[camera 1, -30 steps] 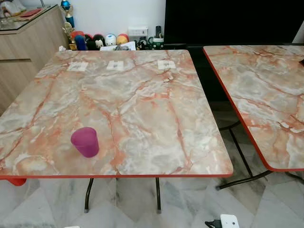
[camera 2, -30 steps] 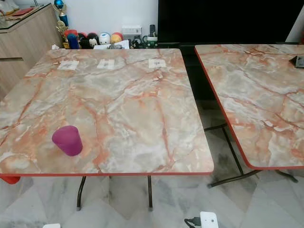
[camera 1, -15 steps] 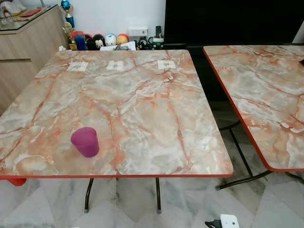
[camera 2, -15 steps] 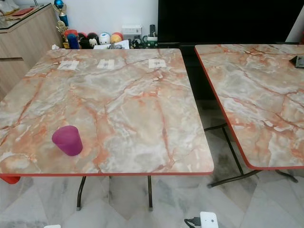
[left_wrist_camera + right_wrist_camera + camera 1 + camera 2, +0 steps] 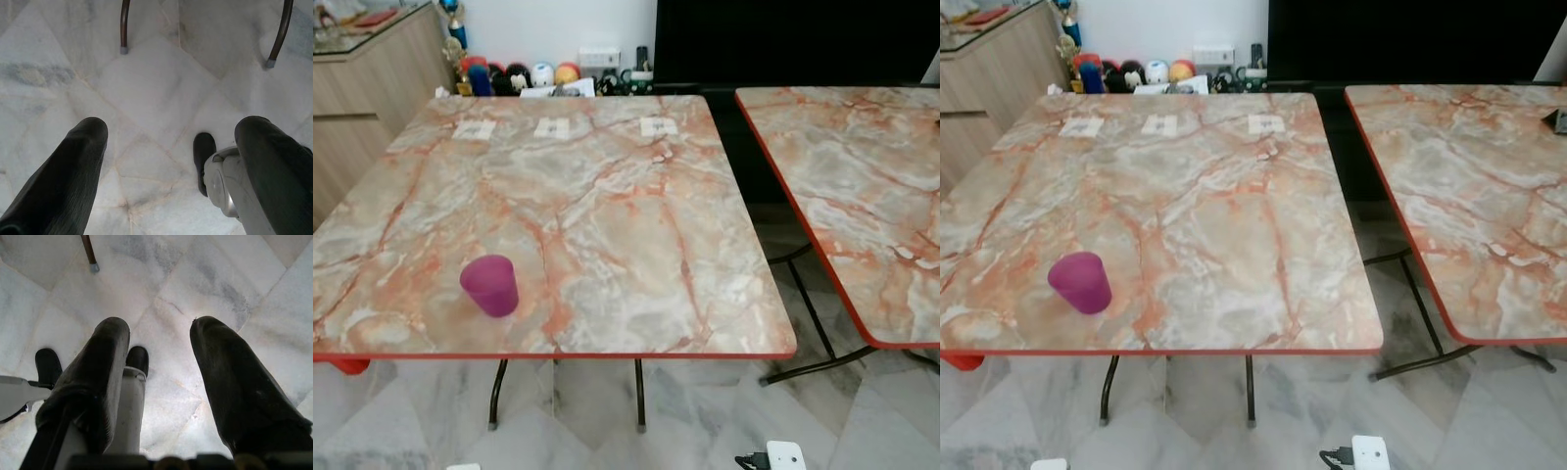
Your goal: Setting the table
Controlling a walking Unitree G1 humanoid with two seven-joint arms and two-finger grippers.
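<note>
A purple cup (image 5: 489, 285) stands upright near the middle of the front side of the marble-patterned table (image 5: 607, 215) with a red edge. Three small white labels (image 5: 551, 127) lie in a row along the table's far side. My left gripper (image 5: 171, 142) hangs down over the floor with its fingers wide apart and nothing between them. My right gripper (image 5: 159, 357) also hangs over the floor, open and empty. Both are low, below the table's level.
A second marble-patterned table (image 5: 862, 196) stands to the right, with a gap of floor between them. A wooden cabinet (image 5: 362, 88) is at the far left. Toys and small items (image 5: 524, 76) line the back wall. A white part of my body is above the floor.
The head views have shifted slightly, tilting so the tables sit a little higher in the picture. The cup has not moved on the table.
</note>
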